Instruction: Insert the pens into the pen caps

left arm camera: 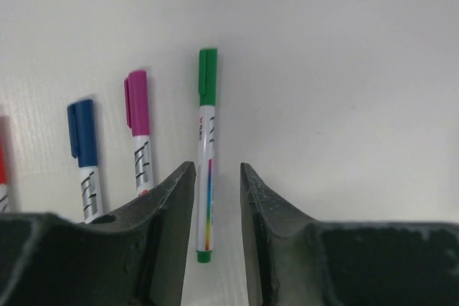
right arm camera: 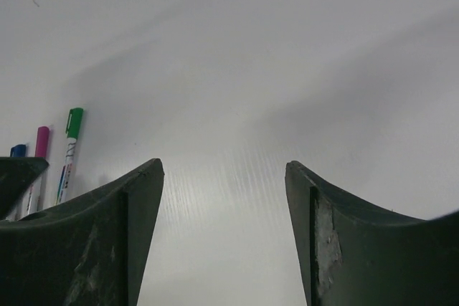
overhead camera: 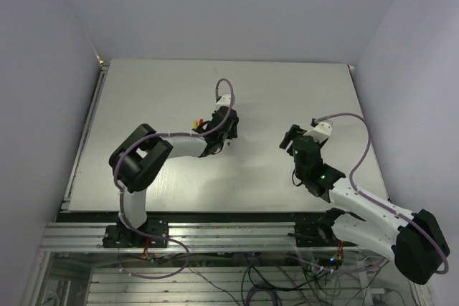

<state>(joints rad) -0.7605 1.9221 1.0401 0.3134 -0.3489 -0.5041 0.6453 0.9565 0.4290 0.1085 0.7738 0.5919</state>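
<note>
We see our left gripper [left arm camera: 217, 198], fingers [left arm camera: 172, 209] slightly apart, a capped green pen [left arm camera: 206, 141] lying on the table below them. On our right gripper [right arm camera: 224, 206] the fingers stand wide apart, holding nothing.

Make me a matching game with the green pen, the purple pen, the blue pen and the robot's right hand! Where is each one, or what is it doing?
Things:
1. green pen
2. purple pen
3. blue pen
4. right hand

Places or states:
A. open, with nothing between its fingers
B. lying below the gap between the open fingers of the left hand
C. the middle one of these three pens
D. the one of these three pens farthest from the left hand's fingers

Right pairs: 1-B, 2-C, 3-D, 4-A
</note>
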